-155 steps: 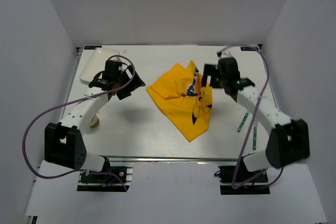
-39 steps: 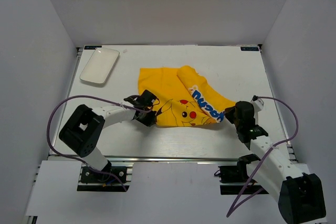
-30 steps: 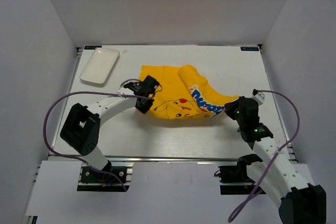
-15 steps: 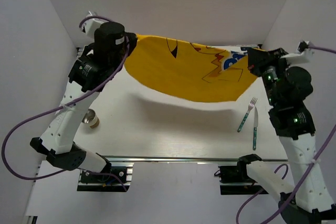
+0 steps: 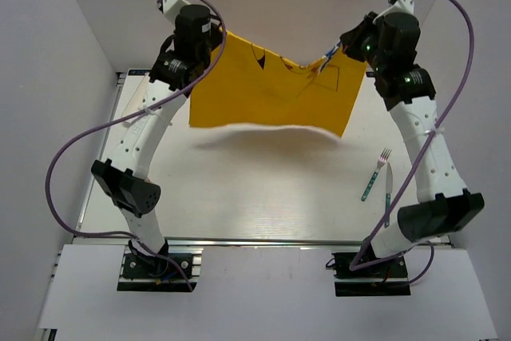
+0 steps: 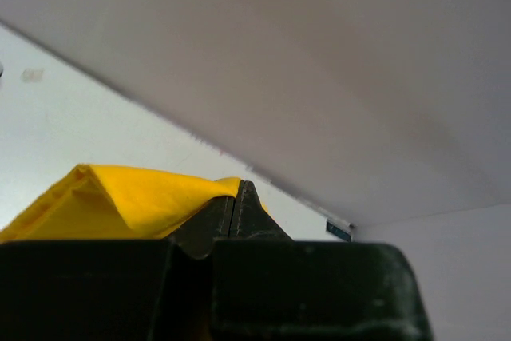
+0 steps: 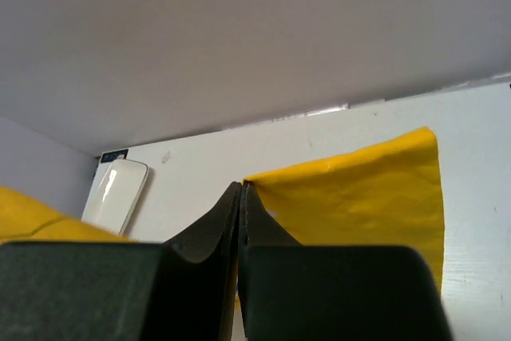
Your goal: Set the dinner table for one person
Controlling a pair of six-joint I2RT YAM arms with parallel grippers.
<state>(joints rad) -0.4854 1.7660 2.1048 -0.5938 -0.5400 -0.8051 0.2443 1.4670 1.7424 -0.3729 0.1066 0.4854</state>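
Bottom of the top view: you see both arm bases bolted in front of the metal rail [image 5: 263, 239].
- The dinner table [image 5: 263, 205] fills the middle of that frame, white and flat, with grey-white panels on three sides.
- A fork [image 5: 375, 175] and a knife [image 5: 388, 199] lie on the table's right side. They are side by side, not touching, with the fork to the left and higher in the frame.
- Both arms reach up and back, toward the top of the frame.

The yellow cloth [image 5: 271, 97] hangs between them, spread wide and clear of the tabletop. Its lower edge is loose and its shadow falls on the table beneath. There are black printed lines near its top edge.
- Left gripper [image 5: 215, 35], upper left of the top view: it pinches the cloth's upper left corner. On the left wrist camera the fingers [image 6: 237, 197] are pressed together with no gap, and cloth [image 6: 120, 197] bunches to their left.
- Right gripper [image 5: 345, 44], upper right: it pinches the opposite top corner. On the right wrist camera the fingertips [image 7: 240, 193] meet, and cloth [image 7: 359, 189] spreads to their right.

Furthest back, the right wrist camera shows you a white plate [image 7: 116, 193] at left of frame. It sits on the table near the corner where the wall panels meet.
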